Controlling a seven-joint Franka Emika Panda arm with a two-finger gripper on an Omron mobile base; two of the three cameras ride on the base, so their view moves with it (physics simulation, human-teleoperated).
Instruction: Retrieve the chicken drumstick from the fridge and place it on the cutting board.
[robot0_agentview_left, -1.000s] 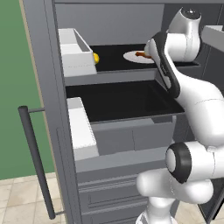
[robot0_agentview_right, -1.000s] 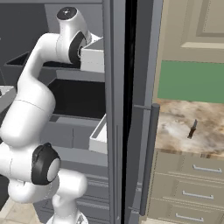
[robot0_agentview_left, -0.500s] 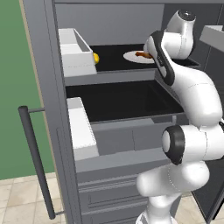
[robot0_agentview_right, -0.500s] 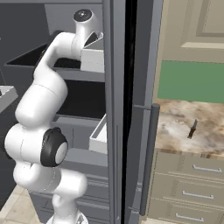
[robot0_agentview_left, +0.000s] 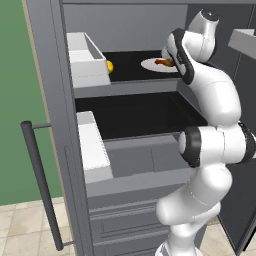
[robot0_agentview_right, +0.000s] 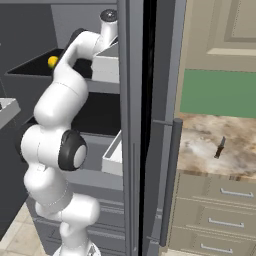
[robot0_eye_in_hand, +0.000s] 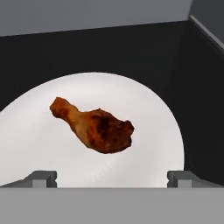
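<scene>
Above the plate (robot0_eye_in_hand: 144, 131): gripper (robot0_eye_in_hand: 111, 178) spread wide, empty, both fingertips (robot0_eye_in_hand: 41, 178) hovering at the near rim. One chicken drumstick (robot0_eye_in_hand: 94, 126) lying mid-plate, thick end toward lower right. One white plate on top black shelf (robot0_agentview_left: 130, 67) of open fridge (robot0_agentview_left: 55, 125). One yellow fruit (robot0_agentview_left: 108, 66) at shelf's left. Arm reaching up, forward into fridge.

Smooth glossy white shells are seen all over the arm (robot0_agentview_left: 215, 95), with chunky black joint rings (robot0_agentview_right: 73, 150) in between.
</scene>
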